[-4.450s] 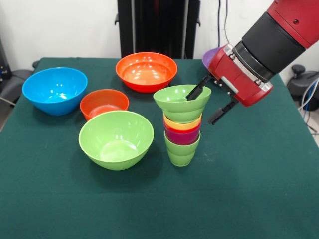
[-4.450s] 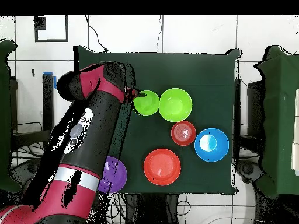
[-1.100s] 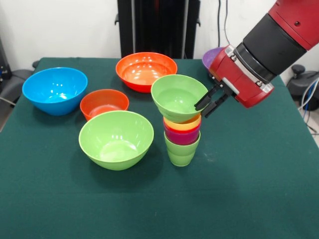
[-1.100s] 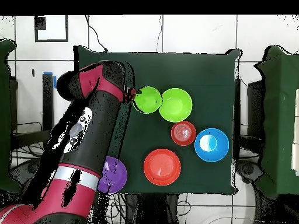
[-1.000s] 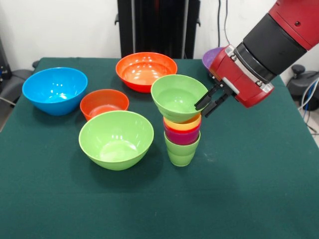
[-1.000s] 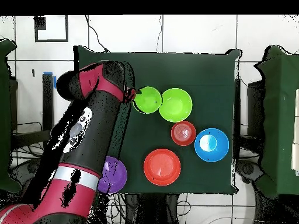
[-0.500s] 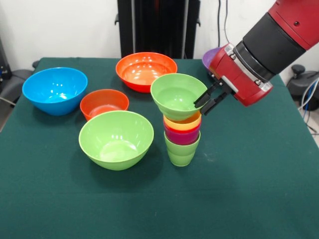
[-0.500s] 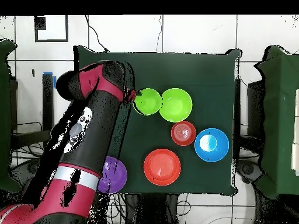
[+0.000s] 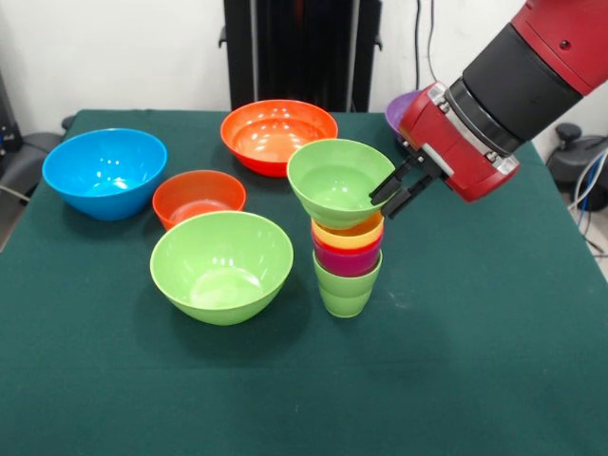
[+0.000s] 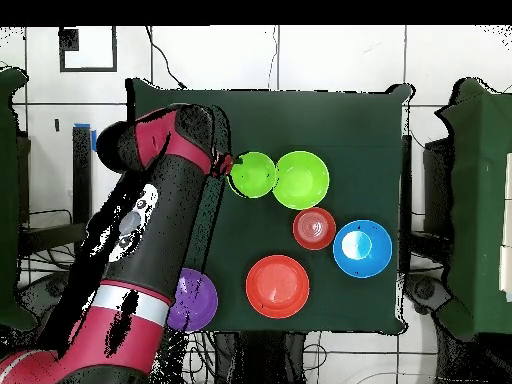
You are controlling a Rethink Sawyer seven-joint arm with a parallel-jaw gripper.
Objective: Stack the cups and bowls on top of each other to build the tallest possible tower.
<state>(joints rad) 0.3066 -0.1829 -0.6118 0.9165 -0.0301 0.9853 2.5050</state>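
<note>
black two-finger gripper [image 9: 391, 191] clenched on rim of small glossy light-green plastic bowl [image 9: 340, 180], bowl tilted atop stacked green, purple-red, yellow plastic tumblers [image 9: 348, 262] on green tablecloth [image 9: 456, 361].

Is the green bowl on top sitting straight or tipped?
Tipped: the small green bowl leans toward the camera, its rim pinched by the gripper.

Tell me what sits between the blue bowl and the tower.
In the front view, the small orange-red bowl sits between the blue bowl and the tower.
</note>
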